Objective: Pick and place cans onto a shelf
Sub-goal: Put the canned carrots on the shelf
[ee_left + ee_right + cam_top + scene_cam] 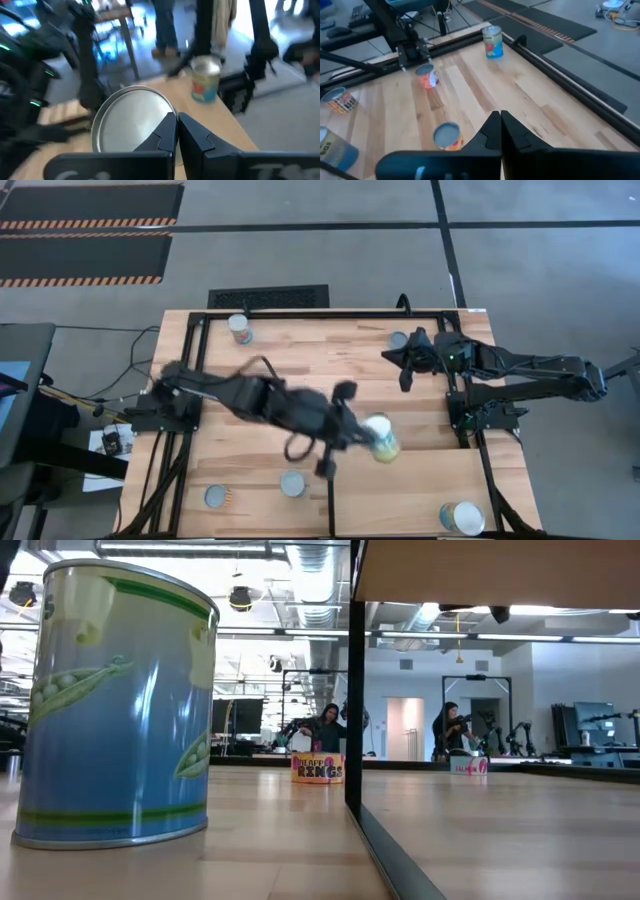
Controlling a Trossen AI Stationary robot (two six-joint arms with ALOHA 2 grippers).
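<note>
Silver-topped can [380, 436] pinched by its rim in left gripper [362, 438], lifted over table middle just beside shelf [420, 485] divider. Right gripper [405, 372] closed, empty, near far edge.

Surface [300, 350]: pale plank-grained wood, black frame rails. Shelf [410, 490]: same pale wood, thin black divider [331, 505] at its edge. Both arms dark/black. Pea can [115, 705] in low view: blue label, green pea pods, green band near base, silver rims. Far can [492, 42]: light blue label with red patch, silver top. Upright can [426, 76]: orange-and-white label. Pineapple rings can [318, 768]: yellow with pink lettering. Floor mats [85, 230]: black, orange-striped edges.
</note>
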